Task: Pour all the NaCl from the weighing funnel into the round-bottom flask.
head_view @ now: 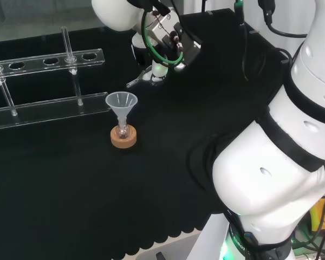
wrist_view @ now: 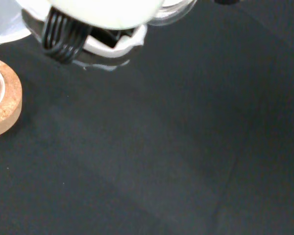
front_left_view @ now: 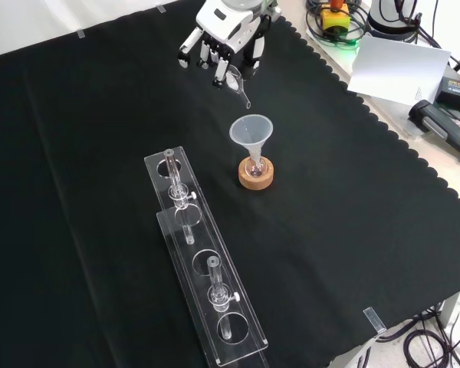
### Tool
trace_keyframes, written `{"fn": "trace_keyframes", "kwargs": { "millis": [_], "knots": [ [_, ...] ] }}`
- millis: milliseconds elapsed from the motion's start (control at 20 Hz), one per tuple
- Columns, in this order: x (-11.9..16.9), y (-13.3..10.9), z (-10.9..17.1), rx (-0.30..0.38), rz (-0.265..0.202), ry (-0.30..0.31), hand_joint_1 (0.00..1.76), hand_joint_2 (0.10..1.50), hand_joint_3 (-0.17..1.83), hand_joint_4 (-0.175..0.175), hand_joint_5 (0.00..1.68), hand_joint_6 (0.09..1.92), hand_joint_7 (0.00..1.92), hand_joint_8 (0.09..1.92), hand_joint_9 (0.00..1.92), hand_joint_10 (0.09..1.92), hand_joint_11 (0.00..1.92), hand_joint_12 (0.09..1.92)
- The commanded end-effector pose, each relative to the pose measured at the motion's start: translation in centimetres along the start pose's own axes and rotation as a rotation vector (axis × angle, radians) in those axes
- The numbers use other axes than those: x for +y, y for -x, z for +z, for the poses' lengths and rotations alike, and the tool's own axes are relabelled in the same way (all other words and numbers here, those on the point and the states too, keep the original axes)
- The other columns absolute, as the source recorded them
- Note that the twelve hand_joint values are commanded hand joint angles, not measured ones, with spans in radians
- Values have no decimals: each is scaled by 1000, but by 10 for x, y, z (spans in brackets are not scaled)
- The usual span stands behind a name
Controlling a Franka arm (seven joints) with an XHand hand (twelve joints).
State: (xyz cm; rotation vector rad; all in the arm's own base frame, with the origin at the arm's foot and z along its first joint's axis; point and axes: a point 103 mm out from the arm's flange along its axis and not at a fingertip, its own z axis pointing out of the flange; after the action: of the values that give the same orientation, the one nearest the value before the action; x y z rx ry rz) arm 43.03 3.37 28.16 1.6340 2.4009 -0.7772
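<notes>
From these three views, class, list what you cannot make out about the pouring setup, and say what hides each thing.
- Any NaCl in the weighing funnel: clear glass, too small in the front view, partly covered by the hand.
- The round-bottom flask: front view, its neck is hidden by the plastic funnel; its contents are too small to see.
- The cork ring: wrist view, cut off by the edge.
- The hand's fingers: head view, mostly hidden behind the wrist and cables.
</notes>
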Motion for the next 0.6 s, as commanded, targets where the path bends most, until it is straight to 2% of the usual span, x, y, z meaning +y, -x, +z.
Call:
{"fn": "trace_keyframes", "kwargs": {
  "millis": [50,600],
  "knots": [
    [1,-3,-5,-52,-15,-5,1122,598,724,175,1332,587,1664,221,1283,120,0,1431],
    [1,-4,-12,-115,-38,-2,1123,592,733,175,1334,587,1671,216,1286,117,0,1431]
  ]
}}
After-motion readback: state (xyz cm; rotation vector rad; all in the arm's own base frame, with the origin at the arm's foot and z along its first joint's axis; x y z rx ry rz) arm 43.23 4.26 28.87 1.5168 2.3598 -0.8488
